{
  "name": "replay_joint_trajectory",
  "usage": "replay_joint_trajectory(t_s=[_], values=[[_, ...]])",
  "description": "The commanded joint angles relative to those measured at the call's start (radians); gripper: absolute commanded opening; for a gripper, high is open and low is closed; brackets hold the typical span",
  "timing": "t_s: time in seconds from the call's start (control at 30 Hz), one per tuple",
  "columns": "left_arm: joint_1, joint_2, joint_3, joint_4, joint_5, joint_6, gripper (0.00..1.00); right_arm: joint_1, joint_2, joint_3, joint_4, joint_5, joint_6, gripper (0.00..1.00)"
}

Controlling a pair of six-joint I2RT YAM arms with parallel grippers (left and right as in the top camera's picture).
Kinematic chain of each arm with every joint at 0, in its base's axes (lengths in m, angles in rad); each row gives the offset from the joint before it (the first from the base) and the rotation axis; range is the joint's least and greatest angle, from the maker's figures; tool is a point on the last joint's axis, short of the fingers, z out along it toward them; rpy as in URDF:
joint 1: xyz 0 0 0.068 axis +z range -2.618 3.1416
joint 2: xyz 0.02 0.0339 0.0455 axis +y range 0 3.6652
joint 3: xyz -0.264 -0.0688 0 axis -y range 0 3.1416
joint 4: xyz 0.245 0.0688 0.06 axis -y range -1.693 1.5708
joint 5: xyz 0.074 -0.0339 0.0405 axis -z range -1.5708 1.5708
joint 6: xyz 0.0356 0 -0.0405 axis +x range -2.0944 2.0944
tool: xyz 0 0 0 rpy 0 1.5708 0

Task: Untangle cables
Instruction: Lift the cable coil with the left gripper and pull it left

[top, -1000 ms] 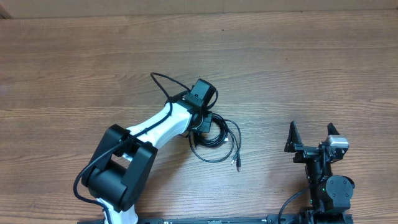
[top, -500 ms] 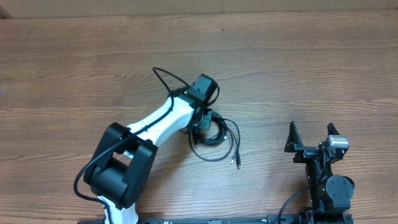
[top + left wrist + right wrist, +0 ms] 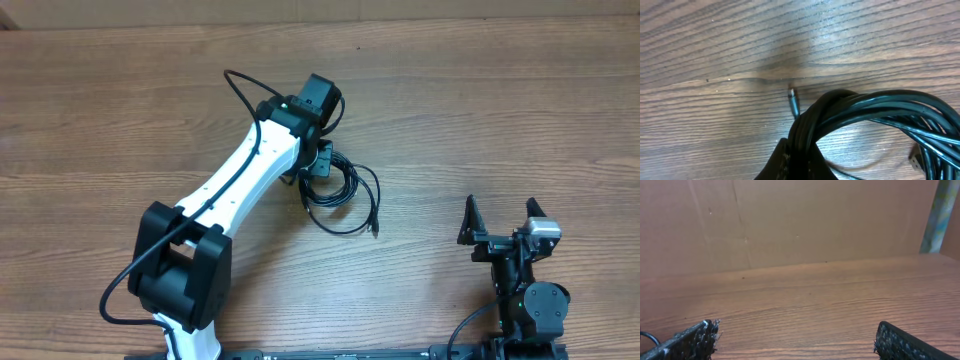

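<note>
- Brown wood-grain tabletop [image 3: 520, 100] runs back to a plain brown cardboard wall [image 3: 800, 220].
- Left gripper [image 3: 796, 162] is clenched on a looped bundle of thin black cables [image 3: 340, 195] near the table's middle, and a small metal plug [image 3: 793, 100] pokes out beside it.
- Since a second ago the left arm has reached farther back, lifting the coil. The right gripper [image 3: 501, 210] stays spread wide, holding nothing.
- Bare wood separates the coil from the right gripper, and the far edge lies well beyond.
</note>
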Motion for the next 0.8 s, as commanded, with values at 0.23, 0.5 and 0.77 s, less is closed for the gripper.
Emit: replay_joint_trajectory(t_s=[0.23, 0.5, 0.77], values=[[0.007, -0.067, 0.055, -0.06, -0.005, 0.018, 0.04, -0.001, -0.012, -0.011, 0.004, -0.005, -0.004, 1.0], [0.047, -0.234, 0.055, -0.105, -0.047, 0.019, 0.04, -0.001, -0.012, -0.011, 0.004, -0.005, -0.004, 1.0], [0.098, -0.299, 0.054, -0.157, -0.054, 0.018, 0.04, -0.001, -0.012, -0.011, 0.004, -0.005, -0.004, 1.0]])
